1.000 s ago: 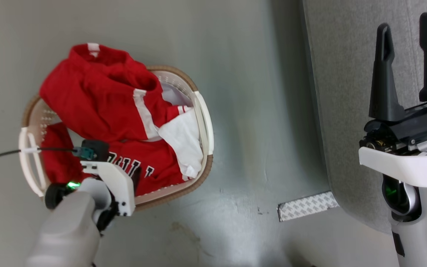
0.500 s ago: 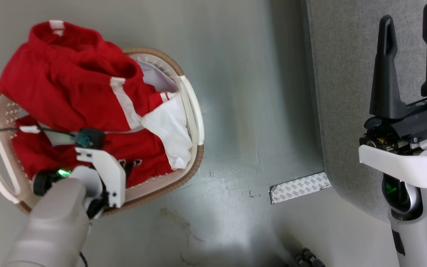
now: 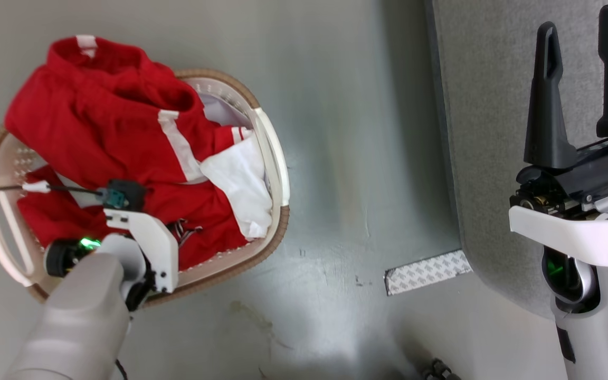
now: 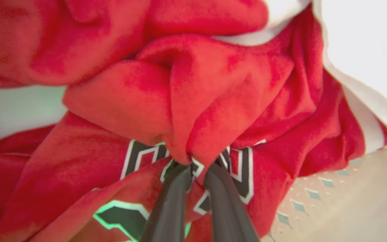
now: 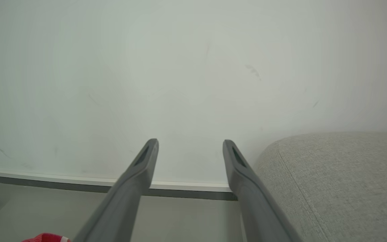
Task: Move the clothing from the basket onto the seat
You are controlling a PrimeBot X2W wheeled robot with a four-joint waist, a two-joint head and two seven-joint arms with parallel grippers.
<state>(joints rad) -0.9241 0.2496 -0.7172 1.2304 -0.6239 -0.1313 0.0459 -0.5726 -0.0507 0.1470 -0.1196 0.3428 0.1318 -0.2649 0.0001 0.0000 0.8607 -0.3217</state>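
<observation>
Your left gripper (image 4: 198, 168) is pinching a fold of the red jersey (image 3: 119, 132), which lies heaped in the basket (image 3: 277, 232) on the scuffed grey-green floor (image 3: 346, 158). Your right gripper (image 3: 577, 21) hangs spread above the grey seat (image 3: 494, 105). A patterned strip (image 3: 428, 272) lies on the floor by the seat's corner, and a pale wall (image 5: 180, 67) rises behind.
</observation>
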